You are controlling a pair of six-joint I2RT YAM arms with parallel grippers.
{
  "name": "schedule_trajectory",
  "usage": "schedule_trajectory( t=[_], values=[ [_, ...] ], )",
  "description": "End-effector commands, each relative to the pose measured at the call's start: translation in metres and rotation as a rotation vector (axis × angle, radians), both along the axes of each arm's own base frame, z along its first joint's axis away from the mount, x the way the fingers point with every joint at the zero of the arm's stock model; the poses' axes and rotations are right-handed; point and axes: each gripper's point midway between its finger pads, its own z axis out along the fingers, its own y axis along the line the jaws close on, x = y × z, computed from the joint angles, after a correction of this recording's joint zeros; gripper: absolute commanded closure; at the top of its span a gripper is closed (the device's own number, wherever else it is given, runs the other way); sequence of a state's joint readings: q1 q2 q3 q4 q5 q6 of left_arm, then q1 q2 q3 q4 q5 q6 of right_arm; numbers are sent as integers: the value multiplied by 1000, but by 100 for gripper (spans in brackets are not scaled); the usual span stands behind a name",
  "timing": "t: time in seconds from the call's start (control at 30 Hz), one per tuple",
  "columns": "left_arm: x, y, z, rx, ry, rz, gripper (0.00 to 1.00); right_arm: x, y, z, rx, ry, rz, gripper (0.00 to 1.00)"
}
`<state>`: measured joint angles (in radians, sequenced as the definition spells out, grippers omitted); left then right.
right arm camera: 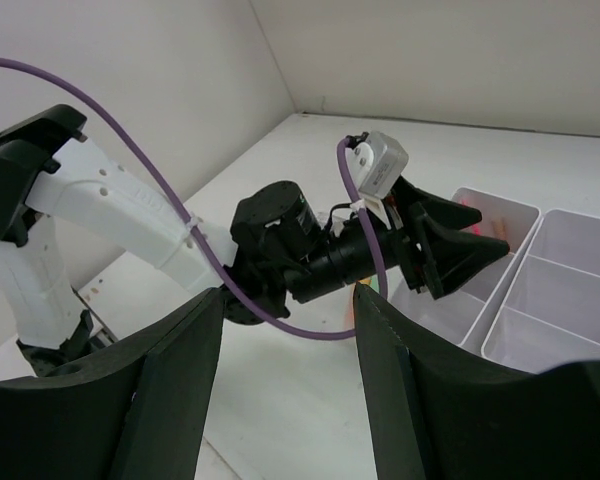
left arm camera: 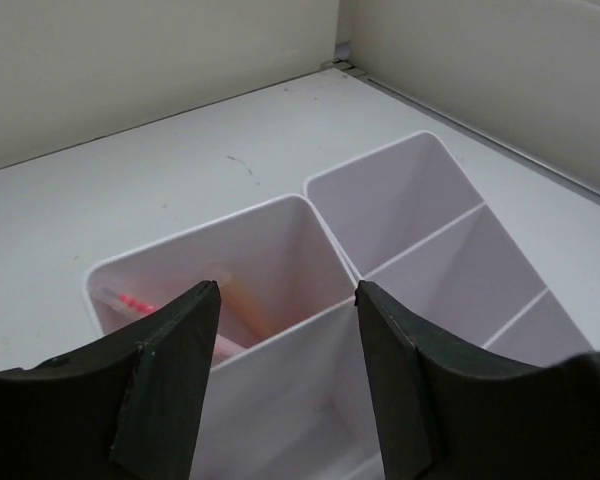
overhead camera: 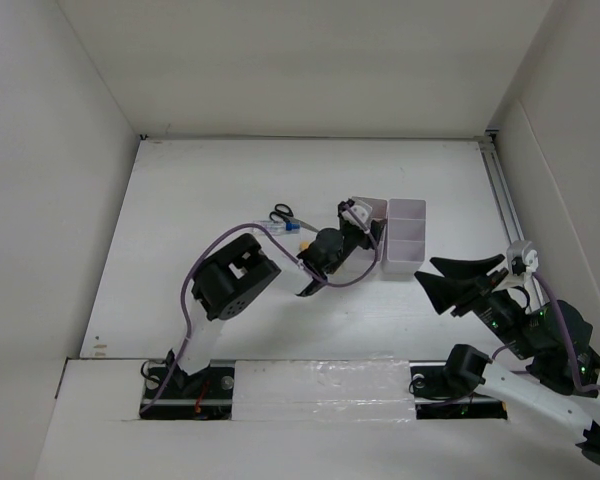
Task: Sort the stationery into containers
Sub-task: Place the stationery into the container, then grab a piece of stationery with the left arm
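we look down on a white bench (overhead camera: 230, 180) with two robot arms mounted at its near edge. the left end effector (overhead camera: 368, 228) is reached out over a white plastic organiser (overhead camera: 405, 240). its two dark fingers (left arm camera: 170, 380) are spread apart and hold nothing. from its wrist camera, the organiser (left arm camera: 410, 200) sits directly below and ahead of the fingers. one compartment lies in the gap between them, and a row of three more runs off to their right. in the compartment just ahead of the left finger lie thin red pens (left arm camera: 130, 300), resting against the wall.

behind the left end effector, toward its own base, a few items lie loose on the bench. we can make out black-handled scissors (overhead camera: 282, 213) and, just beside them, a small yellow item (overhead camera: 306, 243). the rest are too small to name. a purple cable (overhead camera: 195, 280) loops along the left arm.

the right end effector (overhead camera: 428, 272) hangs on the near side of the organiser, apart from it. its fingers (right arm camera: 160, 400) are wide open and empty. its wrist camera looks between them at the left arm, with the organiser (right arm camera: 560, 270) ahead and to the right.
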<state>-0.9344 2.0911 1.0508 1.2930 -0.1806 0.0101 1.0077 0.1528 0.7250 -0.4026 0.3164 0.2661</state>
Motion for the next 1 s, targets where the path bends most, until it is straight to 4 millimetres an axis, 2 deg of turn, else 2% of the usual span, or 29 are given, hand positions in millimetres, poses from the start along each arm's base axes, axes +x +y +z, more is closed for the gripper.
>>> schedule_trajectory(
  t=[0.0, 0.17, 0.2, 0.27, 0.33, 0.37, 0.4, 0.43, 0.5, 0.53, 0.57, 0.63, 0.67, 0.73, 0.77, 0.8, 0.83, 0.87, 0.9, 0.93, 0.97],
  values=[
    [-39, 21, 164, -428, -348, -9, 45, 0, 2, 11, 32, -15, 8, 40],
    [-48, 33, 193, -482, -370, 3, 39, -2, 6, 10, 30, -18, 26, 40],
    [-47, 34, 193, -484, -366, 13, 39, -2, 6, 10, 30, -18, 26, 40],
    [-52, 37, 205, -480, -388, 27, 38, -2, 6, 10, 37, -12, 27, 40],
    [-55, 40, 209, -481, -393, 50, 33, -2, 9, 6, 29, -8, 36, 40],
    [-53, 41, 204, -465, -390, 64, 33, -2, 9, 8, 36, -13, 37, 40],
    [-59, 40, 210, -469, -398, 57, 31, -2, 9, 8, 36, -13, 37, 40],
    [-57, 49, 217, -483, -406, 96, 30, -2, 9, 8, 36, -13, 37, 40],
    [-69, 52, 223, -491, -412, 107, 25, -2, 9, 8, 36, -13, 37, 40],
    [-67, 64, 228, -521, -394, 170, 9, -2, 9, 8, 36, -13, 37, 40],
    [-63, 74, 231, -519, -392, 223, 0, -2, 9, 8, 36, -13, 37, 40],
    [-61, 91, 236, -527, -343, 310, 0, -2, 9, 8, 36, -13, 37, 40],
    [-50, 107, 226, -500, -275, 420, 0, -4, 10, 8, 35, -15, 49, 40],
    [-30, 117, 231, -472, -190, 505, 0, -4, 10, 10, 43, -20, 49, 40],
    [-10, 127, 210, -335, -104, 572, 0, -5, 11, 10, 35, -28, 57, 40],
    [-1, 132, 204, -308, -56, 585, 0, -4, 13, 7, 27, -23, 58, 40],
    [4, 136, 206, -348, 4, 587, 0, -6, 12, 11, 42, -35, 66, 40],
    [12, 158, 192, -275, 63, 650, 0, -5, 13, 7, 35, -30, 67, 40],
    [15, 179, 190, -285, 97, 723, 0, -4, 15, 3, 27, -25, 67, 40],
    [16, 193, 184, -274, 135, 757, 0, -6, 16, 3, 19, -33, 78, 40],
    [19, 203, 182, -346, 202, 764, 0, -6, 16, 3, 21, -45, 77, 40]
  ],
)
